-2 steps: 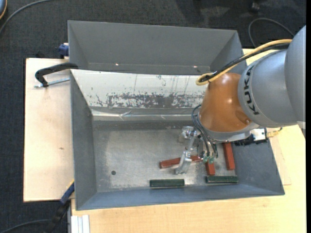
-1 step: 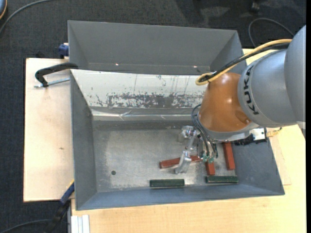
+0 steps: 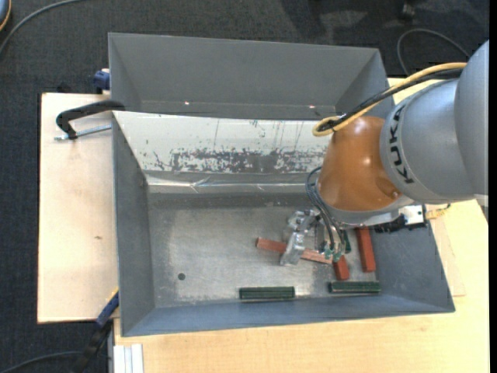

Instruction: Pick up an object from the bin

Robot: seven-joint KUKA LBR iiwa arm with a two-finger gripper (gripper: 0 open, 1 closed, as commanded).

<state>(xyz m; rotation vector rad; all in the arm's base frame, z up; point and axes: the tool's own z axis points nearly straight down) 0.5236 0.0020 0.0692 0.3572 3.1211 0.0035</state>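
My gripper (image 3: 297, 243) hangs low over the right half of the bin floor, just under the arm's orange cover. Its tip stands on or right above a thin reddish-brown strip (image 3: 270, 245) that pokes out to its left. A second reddish-brown strip (image 3: 314, 256) lies just right of the tip, running toward a small orange-red piece (image 3: 340, 270). I cannot make out whether anything is gripped.
A red block (image 3: 366, 252) lies by the right wall. Two dark green bars rest along the front wall, one (image 3: 266, 292) at the middle and one (image 3: 353, 287) further right. A small dark dot (image 3: 181, 277) marks the left floor.
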